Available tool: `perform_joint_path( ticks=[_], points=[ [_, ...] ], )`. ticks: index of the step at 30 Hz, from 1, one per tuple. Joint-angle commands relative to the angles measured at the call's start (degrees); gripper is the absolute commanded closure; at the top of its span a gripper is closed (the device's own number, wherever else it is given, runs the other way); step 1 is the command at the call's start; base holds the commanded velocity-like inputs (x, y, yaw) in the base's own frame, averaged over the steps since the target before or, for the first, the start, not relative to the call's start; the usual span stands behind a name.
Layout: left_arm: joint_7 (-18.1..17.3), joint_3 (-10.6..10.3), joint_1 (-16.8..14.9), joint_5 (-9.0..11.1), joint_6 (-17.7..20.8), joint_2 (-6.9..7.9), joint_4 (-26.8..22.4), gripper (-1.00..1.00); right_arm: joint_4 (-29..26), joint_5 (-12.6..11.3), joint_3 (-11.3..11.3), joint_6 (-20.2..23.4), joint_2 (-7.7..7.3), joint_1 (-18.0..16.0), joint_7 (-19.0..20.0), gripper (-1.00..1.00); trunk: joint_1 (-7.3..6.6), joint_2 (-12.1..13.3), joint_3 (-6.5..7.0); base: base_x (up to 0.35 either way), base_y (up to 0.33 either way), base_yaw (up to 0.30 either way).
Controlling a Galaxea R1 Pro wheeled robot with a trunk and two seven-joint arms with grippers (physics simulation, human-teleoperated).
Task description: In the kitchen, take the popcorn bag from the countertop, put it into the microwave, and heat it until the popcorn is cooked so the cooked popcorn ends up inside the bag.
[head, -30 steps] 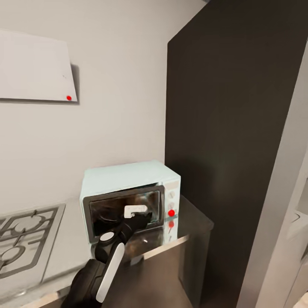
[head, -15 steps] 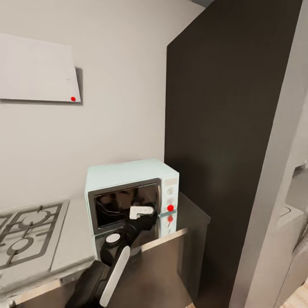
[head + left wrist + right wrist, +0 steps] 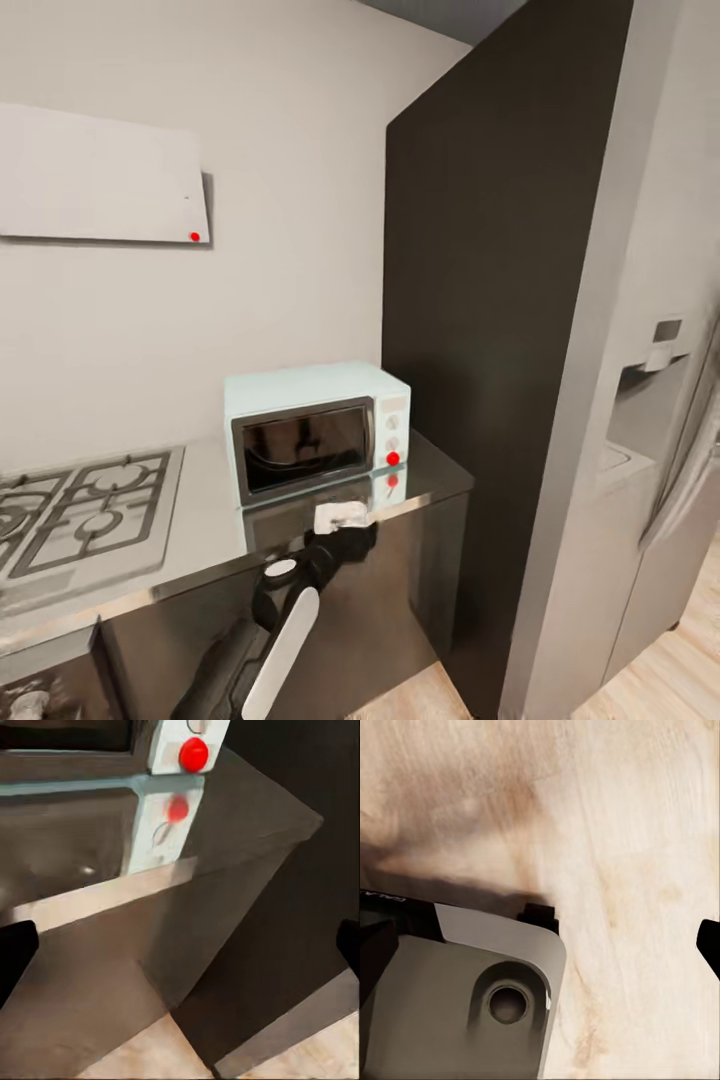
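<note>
The pale mint-blue microwave [image 3: 315,440] stands on the grey countertop [image 3: 200,525] against the wall, its dark glass door shut and a red round light on its side panel. My left gripper [image 3: 345,528] hangs open just in front of the counter's edge, below the microwave. In the left wrist view the left gripper [image 3: 180,952] is open and empty, facing the microwave's panel [image 3: 184,750] and the countertop [image 3: 247,817]. My right gripper [image 3: 540,949] is open over the wooden floor [image 3: 622,832]. The popcorn bag and popcorn are out of view.
A gas hob [image 3: 80,500] lies in the counter left of the microwave. A tall dark panel [image 3: 480,350] rises right of it, then a grey fridge [image 3: 650,450]. A white cooker hood hangs on the wall. My base [image 3: 457,1005] sits below the right gripper.
The camera has backed away from the counter, so the microwave looks smaller. The door, slightly ajar a second ago, now shows dark shut glass. My left gripper has drawn back from it.
</note>
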Motion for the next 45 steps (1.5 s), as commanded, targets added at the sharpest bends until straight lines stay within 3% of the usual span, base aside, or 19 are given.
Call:
perform_joint_path(
  ticks=[1, 2, 5, 9, 12, 13, 14, 16, 18, 24, 31, 45],
  points=[
    [1.13, -0.17, -0.01, 2.4, 0.17, 0.05, 4.86, -1.0, 0.11, 0.48, -0.46, 0.06, 0.0, -0.08, 0.11, -1.0, -0.03, -0.07, -0.07, -0.348, 0.0, 0.0],
    [1.33, -0.22, 0.01, 3.41, 0.15, 0.04, 8.86, -1.0, 0.1, 0.49, -0.47, 0.07, 0.0, -0.09, 0.11, -1.0, -0.03, -0.07, -0.07, -0.348, 0.0, 0.0],
    [1.36, -0.41, 0.03, 7.52, -0.63, -0.26, 28.73, -1.0, 0.09, 0.51, -0.48, 0.08, -0.06, -0.09, 0.11, -1.0, -0.03, -0.07, -0.07, -0.348, 0.0, 0.0],
    [0.84, -0.39, 0.04, 11.22, -3.22, -0.49, 45.92, -1.0, 0.11, 0.51, -0.48, 0.08, -0.07, -0.08, 0.11, -1.0, -0.03, -0.07, -0.07, -0.348, 0.0, 0.0],
    [0.62, -0.39, 0.04, 12.12, -12.11, -0.77, 63.9, -1.0, 0.12, 0.51, -0.42, 0.08, 0.0, -0.08, 0.13, -1.0, -0.03, -0.07, -0.07, -0.348, 0.0, 0.0],
    [-5.21, -0.11, 0.16, 12.52, -18.5, -0.14, 76.04, -1.0, 0.13, 0.59, -0.4, 0.14, 0.22, -0.09, 0.04, -1.0, -0.03, -0.07, -0.07, -0.345, 0.0, 0.0],
    [-5.7, -0.08, 0.36, 12.52, -18.8, -0.03, 76.36, -1.0, 0.13, 0.59, -0.4, 0.15, 0.15, -0.09, 0.06, -1.0, -0.03, -0.07, -0.07, -0.336, 0.0, 0.0],
    [-6.71, -0.08, 5.53, 12.52, -27.98, 1.19, 76.85, -1.0, 0.07, 0.6, -0.38, 3.23, 0.06, -0.05, -0.2, -1.0, -0.03, -0.07, -0.08, -0.183, 0.0, 0.009],
    [-6.94, -0.12, 7.64, 12.59, -32.52, 1.7, 76.94, -1.0, 0.04, 0.69, -0.2, 4.63, -0.05, -0.02, -0.36, -1.0, -0.03, -0.07, -0.18, -0.029, 0.0, 0.151],
    [-6.87, -0.11, 7.77, 12.61, -32.54, 1.8, 77.01, -1.0, 0.0, 0.86, 0.05, 4.79, -0.07, -0.02, -0.39, -1.0, -0.03, -0.07, -0.61, -0.001, 0.0, 0.196],
    [-7.01, -0.12, 8.71, 12.57, -32.43, 2.97, 77.02, -1.0, -0.14, 0.95, 0.24, 4.98, 0.02, -0.05, -0.47, -1.0, -0.03, -0.07, -1.11, 0.0, 0.0, 0.198],
    [-6.93, -0.12, 8.74, 12.61, -32.75, 2.68, 76.98, -1.0, -0.49, 1.17, 0.22, 4.22, 0.1, -0.07, -0.57, -1.0, -0.03, -0.07, -2.08, 0.0, -0.012, 0.209]
  ],
)
